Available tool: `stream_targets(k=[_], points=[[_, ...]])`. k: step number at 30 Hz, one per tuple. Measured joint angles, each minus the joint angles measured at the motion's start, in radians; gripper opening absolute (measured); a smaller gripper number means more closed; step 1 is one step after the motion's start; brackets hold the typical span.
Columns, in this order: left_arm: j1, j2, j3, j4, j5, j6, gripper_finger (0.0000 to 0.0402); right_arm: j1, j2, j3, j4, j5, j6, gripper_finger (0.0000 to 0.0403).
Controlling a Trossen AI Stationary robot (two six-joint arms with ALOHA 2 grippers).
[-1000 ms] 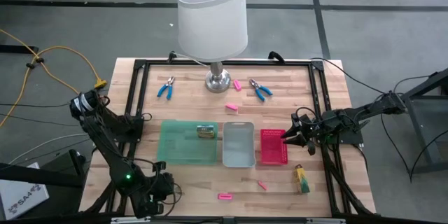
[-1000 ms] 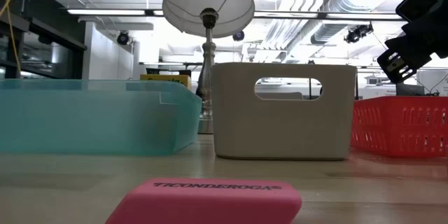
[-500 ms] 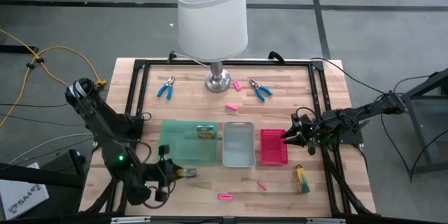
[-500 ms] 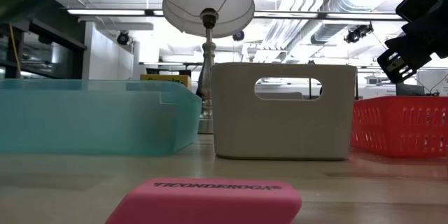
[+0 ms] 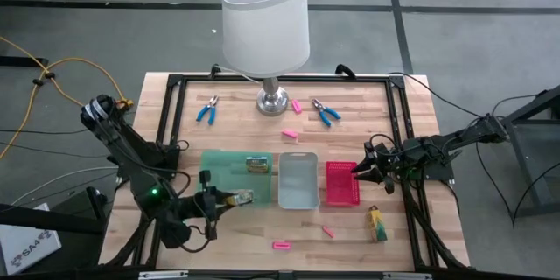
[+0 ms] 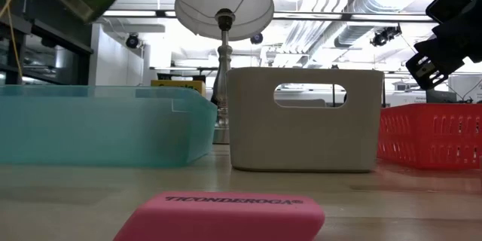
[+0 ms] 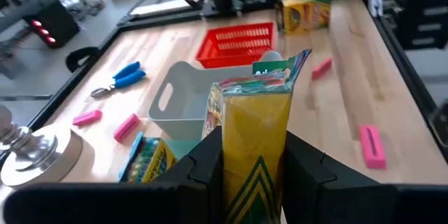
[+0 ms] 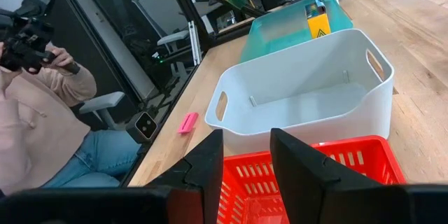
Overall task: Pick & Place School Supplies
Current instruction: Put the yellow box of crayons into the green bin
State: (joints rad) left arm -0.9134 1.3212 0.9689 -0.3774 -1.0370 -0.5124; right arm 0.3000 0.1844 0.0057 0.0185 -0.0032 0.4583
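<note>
The green tray [image 5: 234,178] holds one crayon pack [image 5: 256,164]; the grey tray [image 5: 297,180] and red basket [image 5: 342,184] hold nothing. The left gripper [image 5: 229,199] clamps a second yellow-green pack [image 7: 256,122] above the green tray's front edge. The right gripper [image 5: 357,173], fingers apart, hovers over the red basket.

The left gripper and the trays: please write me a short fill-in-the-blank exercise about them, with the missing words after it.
1. The left gripper holds a yellow ____.
2. Another crayon box lies in the ____ tray.
3. The right gripper hangs over the ____ basket.
4. The grey tray stands ____ the green tray and the basket.

Missing words: crayon box; green; red; between
</note>
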Motion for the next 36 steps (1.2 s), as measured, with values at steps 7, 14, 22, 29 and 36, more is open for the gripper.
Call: stream_targets(k=[7, 14, 22, 29, 36], points=[[0.03, -0.043, -0.16, 0.33, -0.005, 0.165, 0.0095, 0.0, 0.0, 0.0, 0.0, 0.0, 0.0, 0.0111], [0.146, -0.145, -0.426, 0.851, 0.214, 0.436, 0.0095, 0.0, 0.0, 0.0, 0.0, 0.0, 0.0, 0.0111], [0.284, -0.193, -0.641, 1.157, 0.433, 0.501, 0.0095, 0.0, 0.0, 0.0, 0.0, 0.0, 0.0, 0.0111], [0.409, -0.18, -0.703, 1.253, 0.638, 0.517, 0.0095, 0.0, 0.0, 0.0, 0.0, 0.0, 0.0, 0.0111], [0.493, -0.041, -0.719, 1.439, 0.822, 0.513, 0.0095, 0.0, 0.0, 0.0, 0.001, 0.0, 0.0, 0.0111]])
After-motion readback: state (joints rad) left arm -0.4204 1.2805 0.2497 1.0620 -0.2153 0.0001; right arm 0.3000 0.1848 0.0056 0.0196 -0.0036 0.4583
